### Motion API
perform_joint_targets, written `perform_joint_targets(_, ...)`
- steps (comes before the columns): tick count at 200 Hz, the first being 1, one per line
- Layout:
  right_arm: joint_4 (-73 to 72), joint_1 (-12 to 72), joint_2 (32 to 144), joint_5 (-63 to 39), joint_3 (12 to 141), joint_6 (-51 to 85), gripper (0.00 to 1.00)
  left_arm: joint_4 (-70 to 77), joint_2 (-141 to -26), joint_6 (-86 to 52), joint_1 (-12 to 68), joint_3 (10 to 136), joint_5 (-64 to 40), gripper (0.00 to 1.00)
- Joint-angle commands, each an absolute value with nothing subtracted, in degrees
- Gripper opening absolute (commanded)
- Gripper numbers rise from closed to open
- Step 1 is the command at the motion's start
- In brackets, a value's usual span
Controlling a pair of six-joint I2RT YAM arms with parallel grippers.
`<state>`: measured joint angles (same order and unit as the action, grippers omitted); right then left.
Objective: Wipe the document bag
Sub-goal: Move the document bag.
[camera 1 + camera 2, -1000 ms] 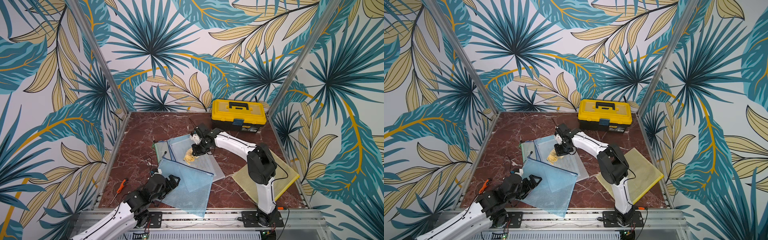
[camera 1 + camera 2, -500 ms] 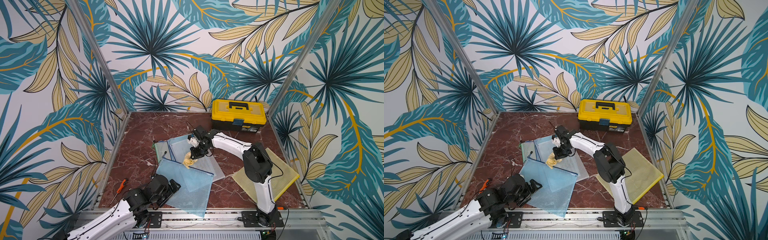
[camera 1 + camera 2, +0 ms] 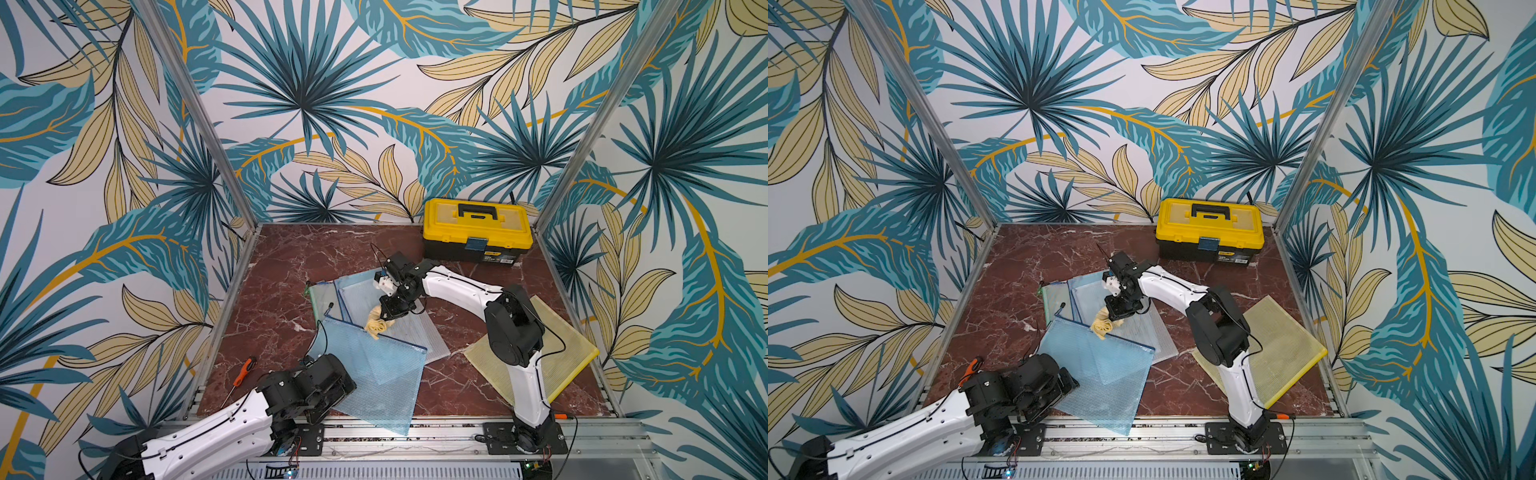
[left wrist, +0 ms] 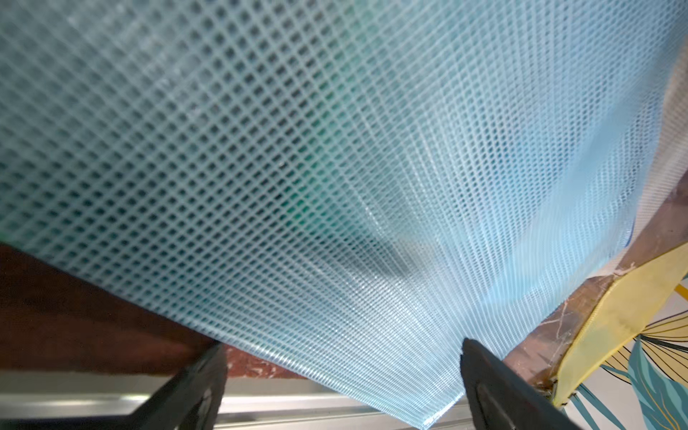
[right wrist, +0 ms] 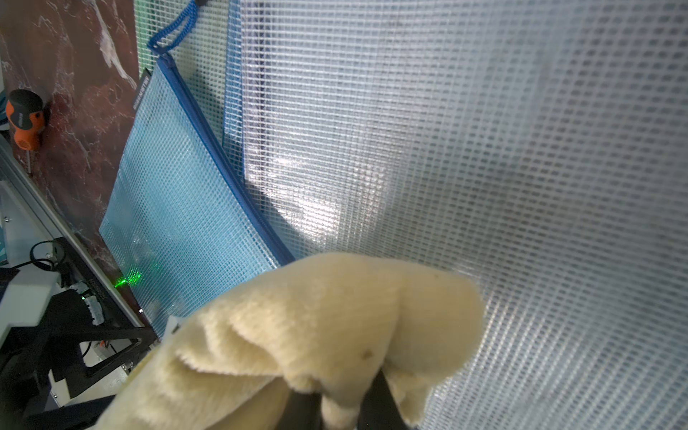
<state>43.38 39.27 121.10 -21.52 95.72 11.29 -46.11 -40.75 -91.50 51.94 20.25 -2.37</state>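
The blue document bag [image 3: 374,370] lies flat near the middle of the table's [image 3: 282,299] front edge, one corner sticking out over that edge and its zipper side turned toward the back. It rests on top of a clear bag [image 3: 428,332] and a green-edged bag [image 3: 322,291]. The right hand [image 3: 388,318] is pressed together on a bunched cream cloth [image 3: 376,326], and the cloth sits right at the zipper edge of the blue bag, partly on the clear bag beside it. The wiping looks barely begun or only at its far end: most of the blue surface between the zipper and the front edge has no cloth on it, and the pictures show no mark that tells wiped from unwiped. The left hand [image 3: 338,384] is spread wide at the bag's near left side and holds nothing. In the left wrist view the bag's corner shows between its fingers [image 4: 208,372], but whether it touches the bag cannot be told. I judge that what is left is to pin the bag and draw the cloth across it toward the front edge. A yellow bag [image 3: 561,357] lies by the right edge, apart from all this.
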Motion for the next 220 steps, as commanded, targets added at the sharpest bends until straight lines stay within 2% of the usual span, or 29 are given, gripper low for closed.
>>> perform_joint_targets(1,43.83,39.65,120.94,-21.93,94.27,10.24,0.00,-49.22,-40.60,-92.88,52.21,20.24,1.21,1.00)
perform_joint_targets(35,43.20,39.71,121.06,-21.99,93.69,10.46,0.00,-49.11,-32.69,-97.71,52.21,14.46,2.39,0.98)
perform_joint_targets(76,42.89,39.80,121.00,-22.02,93.69,10.72,0.00,-49.13,-24.37,-100.29,52.21,10.20,4.65,0.79)
perform_joint_targets(136,43.04,39.88,120.62,-21.62,93.46,10.91,0.00,-48.96,-32.07,-97.65,52.21,15.73,12.22,0.61)
perform_joint_targets(168,42.80,39.84,120.43,-21.64,92.84,11.17,0.00,-48.87,-31.21,-96.57,52.21,17.37,16.90,0.36)
perform_joint_targets(194,42.29,39.81,120.33,-21.75,92.37,11.42,0.00,-48.66,-27.13,-96.82,52.21,16.50,19.91,0.34)
perform_joint_targets(220,42.01,40.00,120.58,-22.06,92.33,11.53,0.00,-47.60,-23.55,-96.02,52.21,14.97,21.54,0.24)
